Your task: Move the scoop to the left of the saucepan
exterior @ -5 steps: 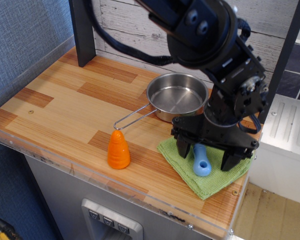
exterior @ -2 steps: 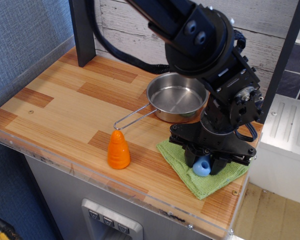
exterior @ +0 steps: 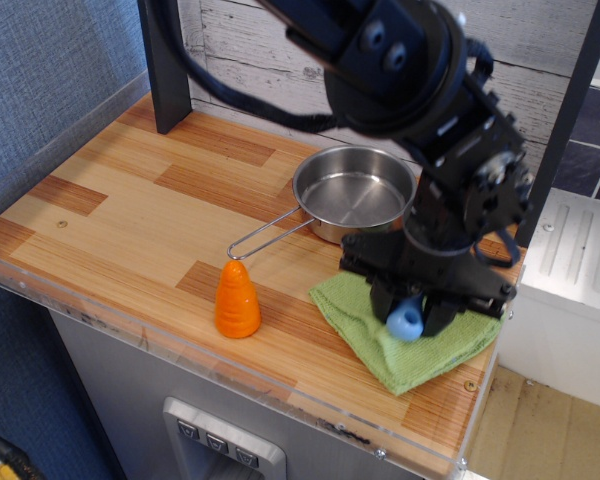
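The scoop [exterior: 405,322] sits clamped between the fingers of the black hand [exterior: 412,312], its light-blue handle end showing, above the green cloth [exterior: 400,345] at the tabletop's [exterior: 130,220] right front; the saucepan [exterior: 355,194] stands just behind; an orange cone [exterior: 237,299] stands left of the cloth.

No readable text, labels, brands or numbers anywhere.
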You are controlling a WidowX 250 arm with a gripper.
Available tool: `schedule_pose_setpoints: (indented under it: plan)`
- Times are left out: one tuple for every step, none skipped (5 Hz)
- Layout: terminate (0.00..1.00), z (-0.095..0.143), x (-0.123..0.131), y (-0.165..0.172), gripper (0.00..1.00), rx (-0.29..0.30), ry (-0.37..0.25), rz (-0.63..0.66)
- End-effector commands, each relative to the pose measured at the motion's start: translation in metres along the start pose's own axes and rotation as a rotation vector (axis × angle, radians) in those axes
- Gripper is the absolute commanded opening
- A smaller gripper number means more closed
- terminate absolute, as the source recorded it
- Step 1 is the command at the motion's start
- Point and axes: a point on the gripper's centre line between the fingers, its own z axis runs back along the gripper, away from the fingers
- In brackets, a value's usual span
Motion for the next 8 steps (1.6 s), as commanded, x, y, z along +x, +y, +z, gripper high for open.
schedule_pose_setpoints:
  plan:
    - [0.0,0.062,0.047,0.003,0.0,-0.012,-0.177,-0.005]
    - [0.0,0.083,0.063,0.021,0.0,0.016,-0.224,0.02]
    - [0.0,0.097,0.077,0.062,0.0,0.057,-0.241,0.104]
    - [0.0,0.096,0.082,0.098,0.0,0.089,-0.238,0.211]
    - [0.0,0.086,0.085,0.13,0.0,0.135,-0.218,0.393]
    - [0.0,0.072,0.089,0.147,0.0,0.16,-0.206,0.566]
    - [0.0,0.057,0.094,0.157,0.0,0.194,-0.199,0.748]
    - [0.0,0.036,0.1,0.168,0.0,0.223,-0.178,0.869]
